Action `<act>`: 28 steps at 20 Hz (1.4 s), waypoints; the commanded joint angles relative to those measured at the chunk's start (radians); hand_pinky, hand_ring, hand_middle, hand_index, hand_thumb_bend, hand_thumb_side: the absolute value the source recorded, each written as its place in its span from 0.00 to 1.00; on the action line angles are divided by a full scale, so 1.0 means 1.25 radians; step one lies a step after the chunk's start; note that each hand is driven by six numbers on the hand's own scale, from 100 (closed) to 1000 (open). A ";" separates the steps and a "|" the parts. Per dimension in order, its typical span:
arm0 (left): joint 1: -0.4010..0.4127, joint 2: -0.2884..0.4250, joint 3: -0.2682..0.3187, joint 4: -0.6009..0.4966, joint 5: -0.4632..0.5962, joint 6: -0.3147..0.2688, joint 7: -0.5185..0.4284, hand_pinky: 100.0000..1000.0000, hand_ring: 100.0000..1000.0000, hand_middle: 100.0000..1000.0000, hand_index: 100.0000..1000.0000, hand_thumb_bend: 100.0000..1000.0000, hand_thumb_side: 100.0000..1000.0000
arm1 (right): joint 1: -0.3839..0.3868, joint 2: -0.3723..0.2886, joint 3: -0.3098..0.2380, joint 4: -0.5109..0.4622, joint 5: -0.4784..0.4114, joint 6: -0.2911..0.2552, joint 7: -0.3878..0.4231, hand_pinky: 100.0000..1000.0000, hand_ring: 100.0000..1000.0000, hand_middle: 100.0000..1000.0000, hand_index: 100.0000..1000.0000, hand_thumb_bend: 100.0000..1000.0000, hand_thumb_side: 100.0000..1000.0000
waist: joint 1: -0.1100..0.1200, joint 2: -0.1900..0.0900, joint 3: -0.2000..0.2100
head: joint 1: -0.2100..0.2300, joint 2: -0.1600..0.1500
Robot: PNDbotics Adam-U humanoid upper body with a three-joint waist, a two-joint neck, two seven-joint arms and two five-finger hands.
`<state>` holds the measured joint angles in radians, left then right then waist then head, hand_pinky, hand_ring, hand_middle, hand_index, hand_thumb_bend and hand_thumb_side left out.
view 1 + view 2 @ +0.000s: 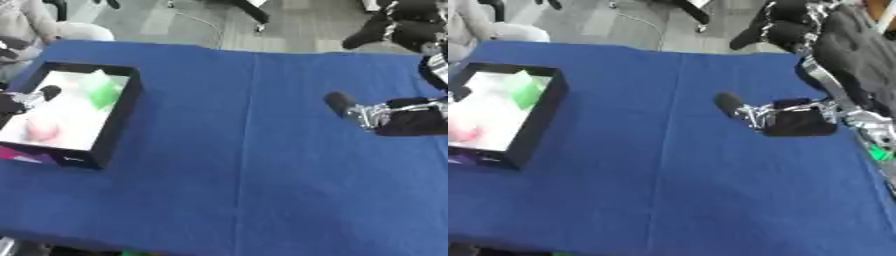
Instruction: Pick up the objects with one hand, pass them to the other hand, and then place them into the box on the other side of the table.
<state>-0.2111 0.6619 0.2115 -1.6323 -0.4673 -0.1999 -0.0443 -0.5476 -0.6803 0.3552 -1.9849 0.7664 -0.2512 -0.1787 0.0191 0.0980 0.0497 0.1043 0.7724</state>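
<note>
A black box [120, 117] with a white inside stands at the table's left edge. In it lie a green object [102, 92] near the far wall and a pink object [40, 131] near the front. My left hand [33, 97] reaches in from the left edge, over the box's left part; only a small dark and silver part of it shows. My right hand [792, 123] hovers over the right half of the blue cloth, fingers [730, 103] stretched toward the left, holding nothing.
The blue cloth [245, 165] covers the whole table. A small green thing [877, 152] shows past the table's right edge. My right arm [846, 55] comes in from the right edge.
</note>
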 commanded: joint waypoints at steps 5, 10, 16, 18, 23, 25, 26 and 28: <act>-0.020 -0.077 -0.016 -0.114 0.145 -0.004 -0.012 0.76 0.66 0.68 0.78 0.49 0.61 | 0.063 -0.097 -0.093 -0.012 -0.043 0.123 0.047 0.73 0.54 0.53 0.70 0.38 0.41 | -0.018 -0.016 -0.002 | -0.041 -0.002; -0.034 -0.143 -0.048 -0.149 0.200 -0.006 -0.040 0.75 0.65 0.67 0.77 0.48 0.62 | 0.124 -0.135 -0.150 -0.008 -0.096 0.243 0.100 0.77 0.61 0.63 0.78 0.44 0.40 | -0.024 -0.012 0.000 | -0.094 -0.002; -0.048 -0.204 -0.088 -0.169 0.248 -0.005 -0.090 0.75 0.65 0.66 0.75 0.47 0.62 | 0.146 -0.141 -0.201 0.112 -0.168 0.327 0.143 0.79 0.67 0.70 0.83 0.49 0.38 | -0.028 -0.010 0.000 | -0.165 -0.002; -0.058 -0.219 -0.101 -0.173 0.259 -0.005 -0.100 0.75 0.65 0.66 0.75 0.47 0.62 | 0.141 -0.140 -0.212 0.175 -0.193 0.335 0.138 0.80 0.68 0.71 0.84 0.51 0.38 | -0.028 -0.010 0.000 | -0.188 -0.002; -0.092 -0.256 -0.133 -0.179 0.280 -0.007 -0.128 0.75 0.65 0.66 0.75 0.47 0.62 | 0.105 -0.140 -0.222 0.336 -0.233 0.343 0.128 0.81 0.72 0.75 0.86 0.50 0.37 | -0.026 -0.010 -0.002 | -0.228 -0.002; -0.104 -0.268 -0.142 -0.181 0.284 -0.007 -0.137 0.75 0.65 0.66 0.75 0.47 0.62 | 0.084 -0.140 -0.221 0.396 -0.240 0.340 0.128 0.82 0.73 0.76 0.87 0.55 0.40 | -0.025 -0.009 -0.002 | -0.236 -0.002; -0.110 -0.273 -0.146 -0.182 0.285 -0.007 -0.141 0.75 0.65 0.66 0.75 0.47 0.62 | 0.072 -0.141 -0.220 0.426 -0.244 0.340 0.131 0.82 0.73 0.76 0.87 0.54 0.40 | -0.024 -0.008 -0.001 | -0.240 -0.002; -0.118 -0.283 -0.153 -0.184 0.289 -0.006 -0.149 0.75 0.65 0.66 0.75 0.46 0.62 | 0.045 -0.140 -0.218 0.485 -0.244 0.340 0.133 0.81 0.73 0.76 0.87 0.54 0.38 | -0.022 -0.008 -0.001 | -0.247 -0.002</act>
<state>-0.3400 0.3042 0.0238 -1.8395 -0.1136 -0.2070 -0.2227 -0.4719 -0.8185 0.0944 -1.4117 0.4686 0.1744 -0.0137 -0.0041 0.0986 0.0488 -0.1971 0.7725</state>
